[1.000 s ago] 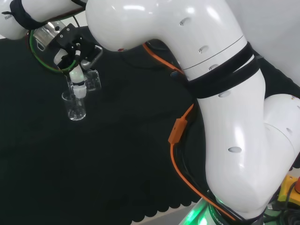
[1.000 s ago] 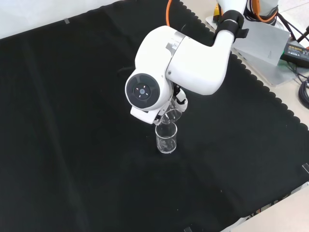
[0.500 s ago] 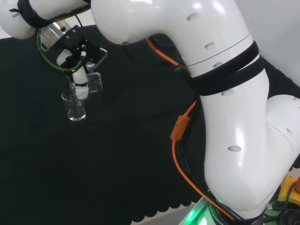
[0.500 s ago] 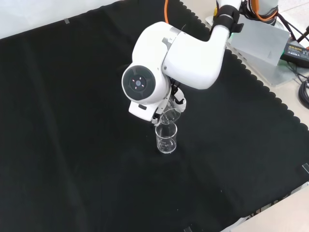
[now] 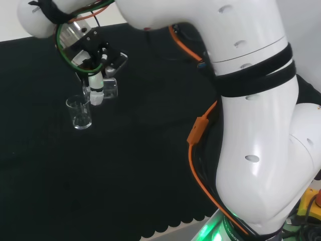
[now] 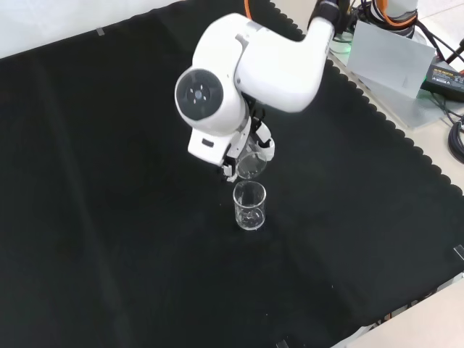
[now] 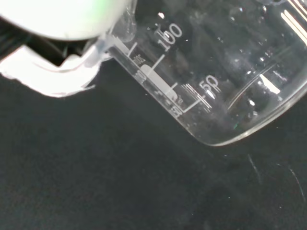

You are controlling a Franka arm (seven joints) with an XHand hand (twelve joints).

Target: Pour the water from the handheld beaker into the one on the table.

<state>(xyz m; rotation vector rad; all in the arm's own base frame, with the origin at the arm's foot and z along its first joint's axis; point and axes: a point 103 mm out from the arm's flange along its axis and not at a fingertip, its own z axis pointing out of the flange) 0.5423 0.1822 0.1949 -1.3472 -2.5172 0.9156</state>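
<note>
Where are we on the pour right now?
Water looks to be in the table beaker, so pouring seems done. The robot hand holds the tilted beaker raised beside it; only droplets are visible inside in the wrist view. Left: probably just retreating.

Glossy white arm links (image 5: 251,100), black bands, orange cable (image 5: 198,165), round grey cap (image 6: 197,94).

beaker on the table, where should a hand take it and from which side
Grip the standing beaker round its straight side wall, about mid-height, coming in level from the side. It stands upright with its mouth open, so the top gives no hold. In the front view the hand and its tilted beaker sit just behind it; the cloth on its other sides looks free, so those are likely easier.
</note>
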